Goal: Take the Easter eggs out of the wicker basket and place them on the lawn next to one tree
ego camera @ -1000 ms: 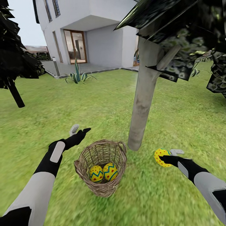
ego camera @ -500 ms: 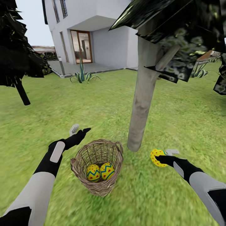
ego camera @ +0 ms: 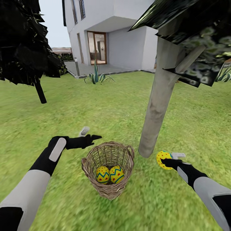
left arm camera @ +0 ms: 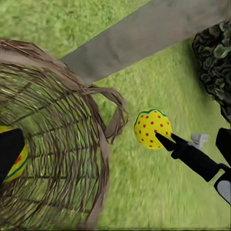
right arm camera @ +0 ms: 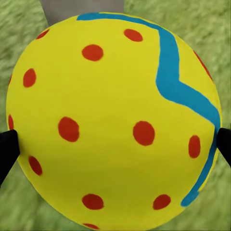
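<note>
Head view: the wicker basket (ego camera: 108, 169) stands on the lawn (ego camera: 96, 106) just beside the foot of the pale-trunked tree (ego camera: 157, 106), with two Easter eggs (ego camera: 109, 174) lying side by side in its bottom, while the left gripper (ego camera: 90, 134) hovers by the basket's far rim with its fingers spread and empty, and the right gripper (ego camera: 169, 159) holds a third Easter egg (ego camera: 163, 159) above the grass near the trunk's base. Left wrist view: the basket's woven wall (left arm camera: 57, 159) and loop handle (left arm camera: 113, 113) lie close, with the held egg beyond, pinched by the right arm's dark fingers (left arm camera: 166, 142). Right wrist view: the egg, red-dotted with a blue zigzag, sits clenched between the two black fingertips (right arm camera: 7, 149).
</note>
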